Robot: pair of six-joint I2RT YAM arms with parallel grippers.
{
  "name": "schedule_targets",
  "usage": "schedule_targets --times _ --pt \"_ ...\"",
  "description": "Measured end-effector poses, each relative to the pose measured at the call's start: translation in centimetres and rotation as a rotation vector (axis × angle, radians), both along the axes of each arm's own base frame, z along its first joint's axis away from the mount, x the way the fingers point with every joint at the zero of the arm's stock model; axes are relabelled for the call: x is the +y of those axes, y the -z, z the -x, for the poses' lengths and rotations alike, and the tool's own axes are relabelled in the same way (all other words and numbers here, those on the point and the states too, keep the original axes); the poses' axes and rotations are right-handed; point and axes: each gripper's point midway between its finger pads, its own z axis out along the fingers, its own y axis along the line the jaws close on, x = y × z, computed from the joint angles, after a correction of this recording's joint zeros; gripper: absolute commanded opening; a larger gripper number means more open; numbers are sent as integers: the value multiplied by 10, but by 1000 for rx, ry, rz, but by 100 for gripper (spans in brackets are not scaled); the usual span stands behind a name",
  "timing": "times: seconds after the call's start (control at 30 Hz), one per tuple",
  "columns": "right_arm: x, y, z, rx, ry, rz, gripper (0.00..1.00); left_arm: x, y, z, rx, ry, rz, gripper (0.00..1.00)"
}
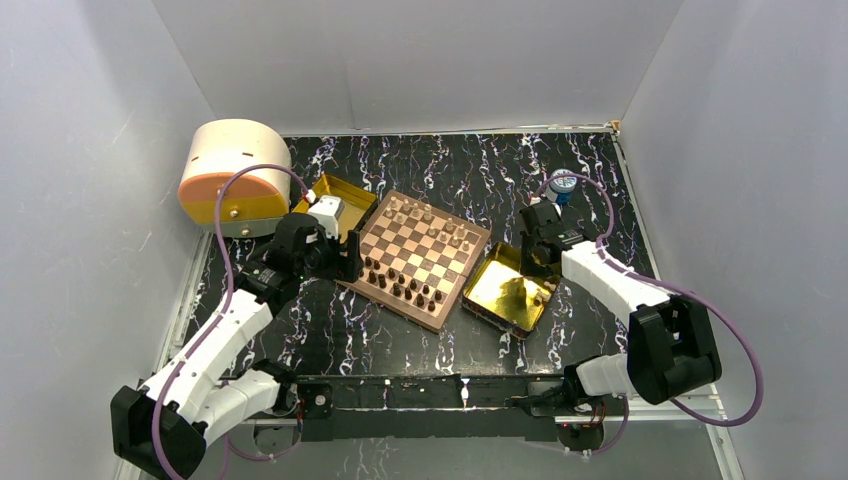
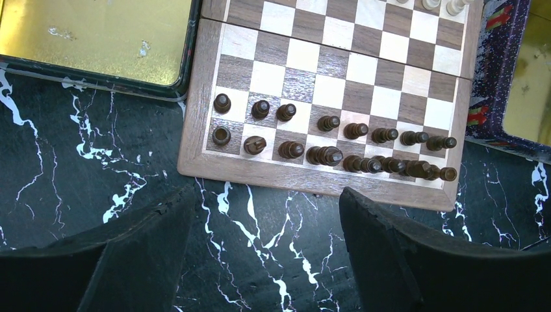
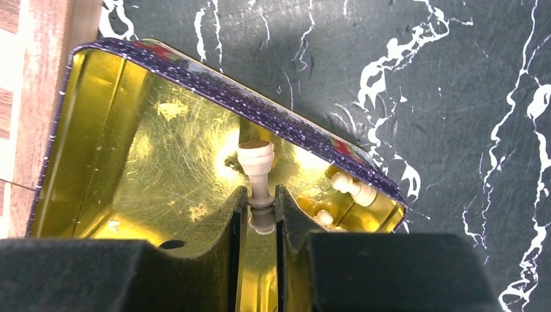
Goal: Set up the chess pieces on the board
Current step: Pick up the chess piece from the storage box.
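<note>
The board [image 1: 425,255] lies in the middle of the table. Dark brown chess pieces [image 2: 328,140] fill two rows along its edge nearest my left arm, and light tan ones [image 1: 430,218] stand along the far side. My left gripper [image 2: 266,253] hovers open over the black marbled table just off the board's rim [image 2: 195,117], with nothing between its fingers. My right gripper [image 3: 261,205] is inside a gold tray [image 3: 143,143], shut on a light tan chess piece [image 3: 256,162] by its neck. Two more tan pieces [image 3: 354,187] lie in that tray's corner.
A second gold tray [image 2: 97,39] sits by the board's left corner, behind my left gripper. A round cream and orange container [image 1: 232,175] stands at the back left. A small blue and white object [image 1: 563,186] stands at the back right. White walls close in the table.
</note>
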Motion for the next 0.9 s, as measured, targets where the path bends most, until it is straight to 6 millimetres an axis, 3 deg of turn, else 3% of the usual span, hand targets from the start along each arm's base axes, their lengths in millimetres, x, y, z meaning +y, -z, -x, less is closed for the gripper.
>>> schedule_targets --times 0.7,0.9 --pt "3 -2 -14 -25 -101 34 13 0 2 0 7 0 -4 78" --pt "24 -24 -14 -32 -168 -66 13 -3 1 -1 5 7 9 77"
